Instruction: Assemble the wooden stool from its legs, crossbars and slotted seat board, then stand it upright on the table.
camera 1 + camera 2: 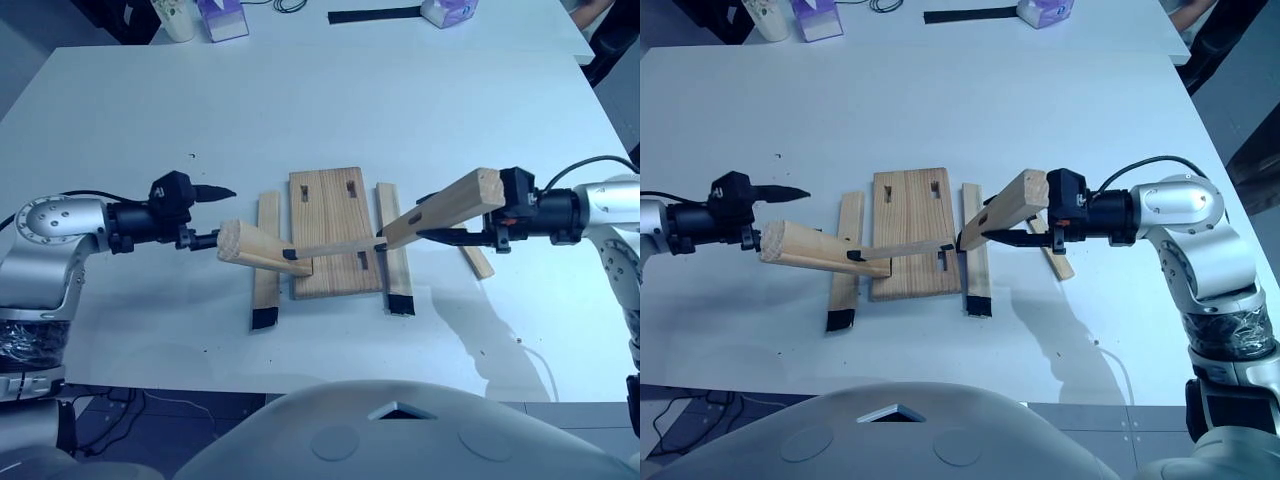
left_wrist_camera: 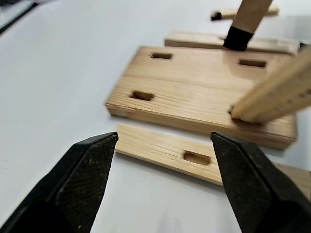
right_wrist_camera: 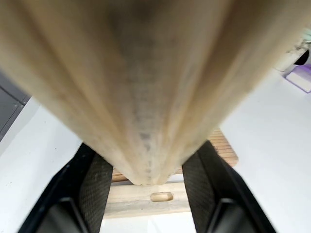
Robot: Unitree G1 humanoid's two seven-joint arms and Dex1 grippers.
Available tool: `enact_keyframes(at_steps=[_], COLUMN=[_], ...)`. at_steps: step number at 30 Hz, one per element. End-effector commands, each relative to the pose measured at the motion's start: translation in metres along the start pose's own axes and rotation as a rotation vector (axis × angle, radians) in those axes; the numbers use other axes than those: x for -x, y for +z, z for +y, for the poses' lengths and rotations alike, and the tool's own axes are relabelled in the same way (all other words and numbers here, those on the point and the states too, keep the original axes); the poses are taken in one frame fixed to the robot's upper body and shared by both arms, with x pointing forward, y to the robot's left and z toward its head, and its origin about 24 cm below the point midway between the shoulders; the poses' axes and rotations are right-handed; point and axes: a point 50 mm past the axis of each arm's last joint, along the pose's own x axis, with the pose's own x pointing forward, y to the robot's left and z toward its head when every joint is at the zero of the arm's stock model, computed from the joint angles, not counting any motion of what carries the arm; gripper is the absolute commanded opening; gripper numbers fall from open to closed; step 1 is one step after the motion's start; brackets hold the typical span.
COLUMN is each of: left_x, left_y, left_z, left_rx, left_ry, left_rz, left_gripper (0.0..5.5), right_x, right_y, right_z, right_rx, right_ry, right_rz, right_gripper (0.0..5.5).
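The white table (image 1: 120,330) has its near edge at 6 o'clock, with a band of tabletop between it and the parts. Nearest that edge are the black tips of two loose legs lying flat: the left loose leg (image 1: 266,298) just beside the seat board (image 1: 325,205) at its 9 o'clock, and the right loose leg (image 1: 397,275) at its 3 o'clock.

The left gripper (image 2: 164,145) hovers at 9 o'clock, its fingers spread wide with nothing between them. Just beside its lower finger is the butt of the propped leg (image 1: 255,250), whose other end rests on the board's near left corner. A thin crossbar (image 1: 340,247) runs from that leg to the gripped leg (image 1: 450,203). The right gripper (image 3: 146,160) has closed on this leg from 3 o'clock and holds it tilted above the board's right edge. A spare crossbar (image 1: 480,262) lies on the table below that gripper.

Toward 12 o'clock a broad stretch of tabletop runs to the far edge. Along that edge sit two tissue boxes (image 1: 222,18) (image 1: 447,12) and a black strip (image 1: 375,15).
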Motion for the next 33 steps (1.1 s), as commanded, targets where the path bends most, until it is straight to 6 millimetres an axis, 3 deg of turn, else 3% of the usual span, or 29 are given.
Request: enact_keyframes(at_steps=[1, 13, 28, 33], left_x=[0.001, 0.000, -0.001, 0.000], left_y=[0.001, 0.004, 0.009, 0.009], left_z=[-0.003, -0.005, 0.000, 0.003], left_rx=[-0.030, -0.033, -0.049, -0.052], left_ry=[-0.043, -0.059, -0.080, -0.081], left_rz=[0.028, 0.025, 0.028, 0.034], left_gripper=[3.55, 3.55, 3.55, 3.55], right_x=[-0.005, -0.004, -0.016, -0.017], right_y=[0.006, 0.023, -0.018, -0.020], right_z=[0.004, 0.002, 0.029, 0.034], right_rx=[0.026, 0.058, -0.126, -0.132], right_ry=[0.009, -0.027, 0.000, 0.014], right_rz=[-0.026, -0.082, -0.078, -0.080], right_gripper=[2.01, 2.01, 2.01, 2.01])
